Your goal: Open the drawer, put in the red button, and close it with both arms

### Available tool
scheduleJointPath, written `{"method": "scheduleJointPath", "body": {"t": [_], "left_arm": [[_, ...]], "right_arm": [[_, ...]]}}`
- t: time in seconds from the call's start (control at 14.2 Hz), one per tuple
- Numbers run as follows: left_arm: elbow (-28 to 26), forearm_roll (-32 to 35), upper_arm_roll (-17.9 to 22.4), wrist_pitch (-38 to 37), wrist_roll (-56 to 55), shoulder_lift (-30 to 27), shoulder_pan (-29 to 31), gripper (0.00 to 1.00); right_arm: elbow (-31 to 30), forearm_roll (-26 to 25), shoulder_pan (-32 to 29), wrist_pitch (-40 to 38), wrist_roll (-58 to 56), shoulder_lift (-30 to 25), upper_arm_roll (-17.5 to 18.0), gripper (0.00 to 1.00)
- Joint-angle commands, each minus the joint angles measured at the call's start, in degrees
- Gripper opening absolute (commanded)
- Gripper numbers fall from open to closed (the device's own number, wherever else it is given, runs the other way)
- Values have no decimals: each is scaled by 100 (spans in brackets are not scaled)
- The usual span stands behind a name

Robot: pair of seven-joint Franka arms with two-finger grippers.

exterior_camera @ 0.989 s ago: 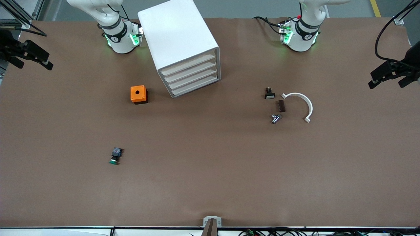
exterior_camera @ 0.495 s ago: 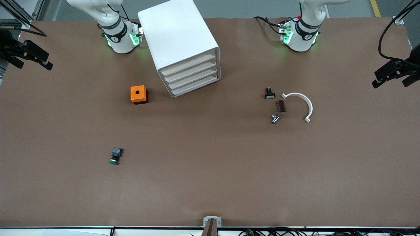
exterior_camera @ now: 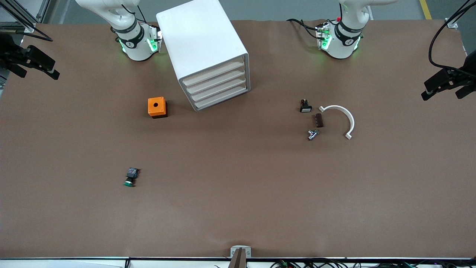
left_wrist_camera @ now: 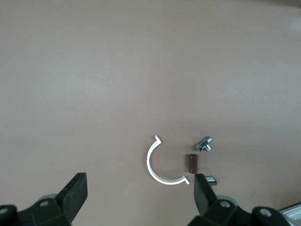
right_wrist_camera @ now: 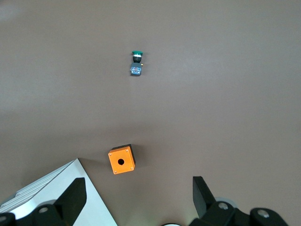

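Fingers [left_wrist_camera: 75, 193] of the left gripper [left_wrist_camera: 138, 178] are spread wide apart, with nothing held between them. This gripper [exterior_camera: 440, 91] is held in the air over the left arm's end of the brown table [exterior_camera: 238, 208], well apart from the white four-drawer cabinet [exterior_camera: 202, 44]. The right gripper [right_wrist_camera: 137, 180] is likewise released and empty, and it [exterior_camera: 37, 70] is held over the right arm's end of the table, also well apart from the cabinet. Both arms are kept back and waiting, the left arm [exterior_camera: 344, 37] and the right arm [exterior_camera: 135, 41] being based to either side of the cabinet.

All four drawers [exterior_camera: 217, 87] of the cabinet are seen shut. An orange square box with a round hole in its top [exterior_camera: 157, 107] is set just beside the cabinet, toward the right arm's end. A small green-capped push-button with a black body [exterior_camera: 129, 178] is laid on its side, nearer to the front camera than the cabinet.

Toward the left arm's end from the cabinet, four small parts are grouped: a white plastic half-ring [exterior_camera: 340, 119], a dark brown block [exterior_camera: 319, 120], a silver metal fitting [exterior_camera: 312, 134] and a small black piece with a pale face [exterior_camera: 305, 106]. A red-capped button cannot be told for certain anywhere in the views; a trace of red is shown only on that dark brown block.
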Motion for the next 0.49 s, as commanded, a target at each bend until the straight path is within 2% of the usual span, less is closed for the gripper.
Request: {"method": "scheduleJointPath", "body": {"t": [0.0, 0.42], "left_arm": [[151, 32, -37, -92, 96, 59, 44, 100], [151, 32, -28, -92, 17, 59, 35, 100]], "right_arm": [[-77, 12, -12, -27, -61, -116, -8, 100], [-77, 12, -12, -27, -61, -116, -8, 100]]}}
